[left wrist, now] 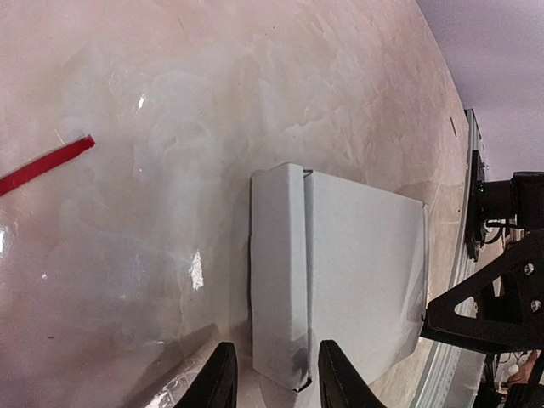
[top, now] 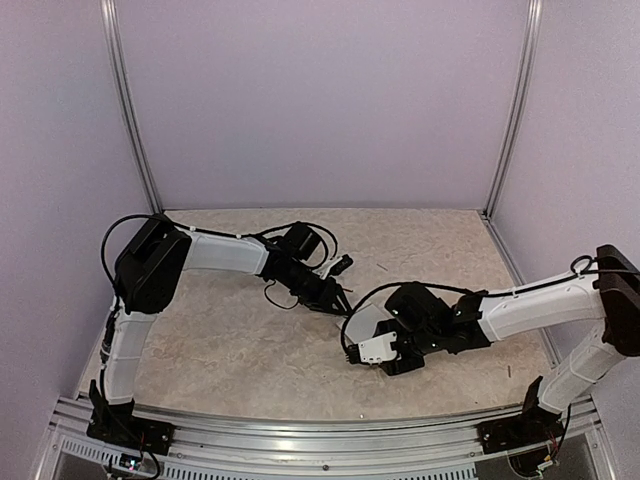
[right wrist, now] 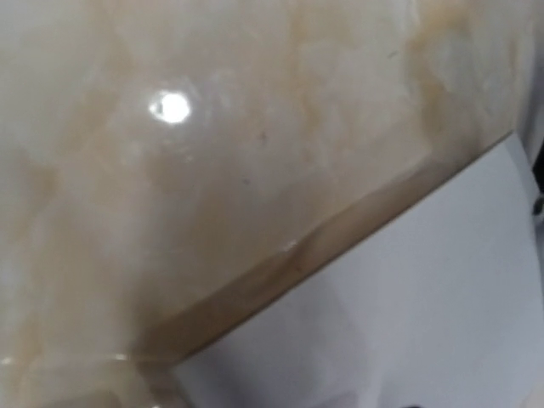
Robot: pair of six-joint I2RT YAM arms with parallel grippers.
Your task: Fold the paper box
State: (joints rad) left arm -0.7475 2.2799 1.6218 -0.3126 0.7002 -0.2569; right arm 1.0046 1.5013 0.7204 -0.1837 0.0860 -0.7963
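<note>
The paper box lies flat on the table between my two grippers, pale grey-white card. In the left wrist view the paper box shows one long side folded up into a narrow raised strip. My left gripper is open and straddles the near end of that strip, with a small gap at each finger. My right gripper is low over the box's near right part. Its fingers do not show in the right wrist view, which has only the paper box and the table, very close.
A red tape strip lies on the marble-patterned table behind the box. The metal rail runs along the near edge. Lilac walls enclose the back and sides. The right arm's dark links sit just past the box.
</note>
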